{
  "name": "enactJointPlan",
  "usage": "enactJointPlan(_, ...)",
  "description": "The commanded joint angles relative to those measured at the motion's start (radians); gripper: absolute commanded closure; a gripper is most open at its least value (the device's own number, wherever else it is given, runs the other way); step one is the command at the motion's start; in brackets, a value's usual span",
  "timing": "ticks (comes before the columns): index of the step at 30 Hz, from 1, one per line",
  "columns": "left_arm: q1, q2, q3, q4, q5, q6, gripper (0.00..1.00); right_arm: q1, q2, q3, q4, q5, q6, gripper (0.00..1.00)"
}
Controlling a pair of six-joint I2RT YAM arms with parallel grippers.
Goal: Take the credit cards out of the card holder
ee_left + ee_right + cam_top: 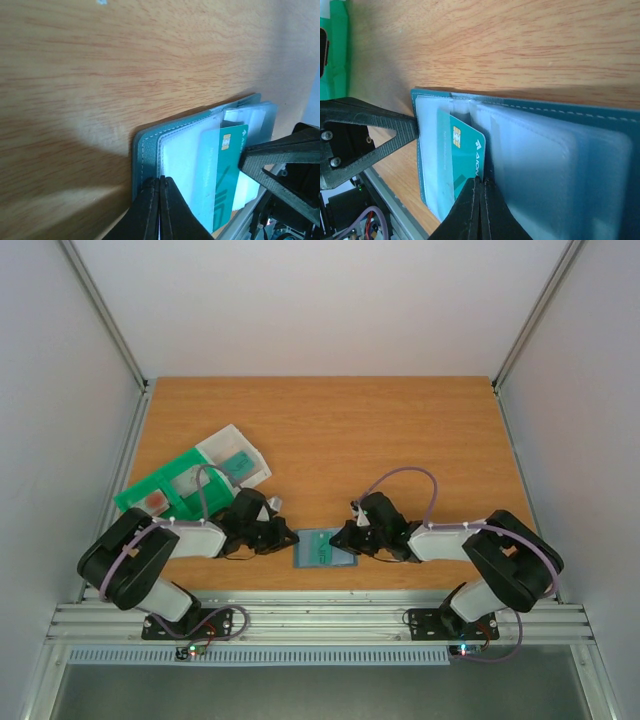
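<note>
The slate-blue card holder [322, 548] lies open on the table near the front edge, between my grippers. It also shows in the left wrist view [145, 150] and the right wrist view [600, 115], with its clear sleeves facing up. A teal credit card with a gold chip [465, 150] sticks partly out of a sleeve on the left leaf [227, 165]. My right gripper [481, 181] is shut, and the card's edge runs into the seam between its tips. My left gripper [160, 181] is shut with its tip on the holder's left leaf. A reddish-pink card-like item shows in the green tray.
A green tray [165, 490] with a clear box [235, 458] stands behind my left arm; the tray's corner shows in the right wrist view [337, 50]. The metal rail at the table's front edge [320, 620] lies just below the holder.
</note>
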Motion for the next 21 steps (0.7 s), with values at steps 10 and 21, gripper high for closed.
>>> enactJointPlan(10, 0.002, -0.101, 0.015, -0.230, -0.073, 0.027, 0.94, -0.020, -0.140, -0.022, -0.127, 0.003, -0.062, 0.99)
enactJointPlan(21, 0.003, -0.332, 0.163, -0.542, -0.070, 0.118, 0.60, -0.023, -0.270, 0.090, -0.398, -0.063, -0.229, 0.99)
